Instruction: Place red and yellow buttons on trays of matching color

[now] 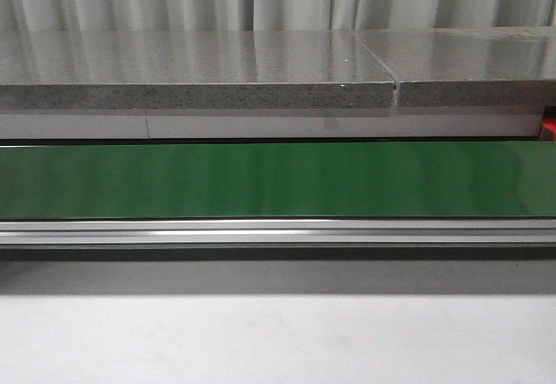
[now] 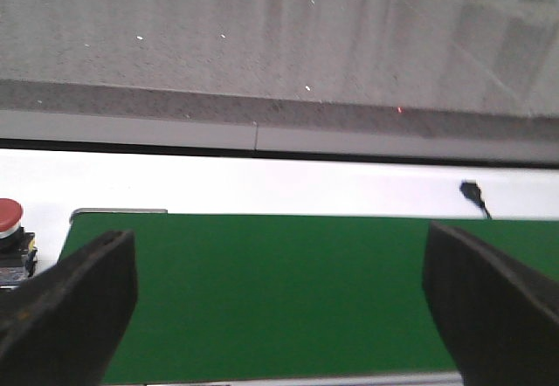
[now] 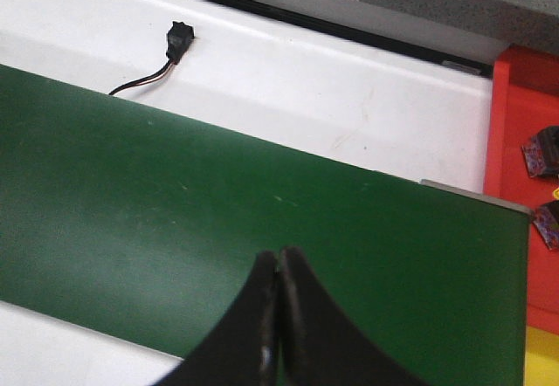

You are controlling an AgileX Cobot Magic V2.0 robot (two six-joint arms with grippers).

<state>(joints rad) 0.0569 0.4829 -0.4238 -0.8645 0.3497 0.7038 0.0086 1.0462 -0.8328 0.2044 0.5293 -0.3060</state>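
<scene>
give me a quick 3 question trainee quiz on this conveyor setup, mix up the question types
1. True or false: the left gripper is open above the green belt.
2. Multiple choice: in the right wrist view, the red tray sits
A. at the end of the belt
B. on the grey stone counter
C. between the right gripper's fingers
3. Fill in: the red-capped button in the left wrist view stands just off the belt's ____.

Key
1. True; its fingers stand wide apart.
2. A. The right gripper is shut and empty.
3. end, on the white surface.
</scene>
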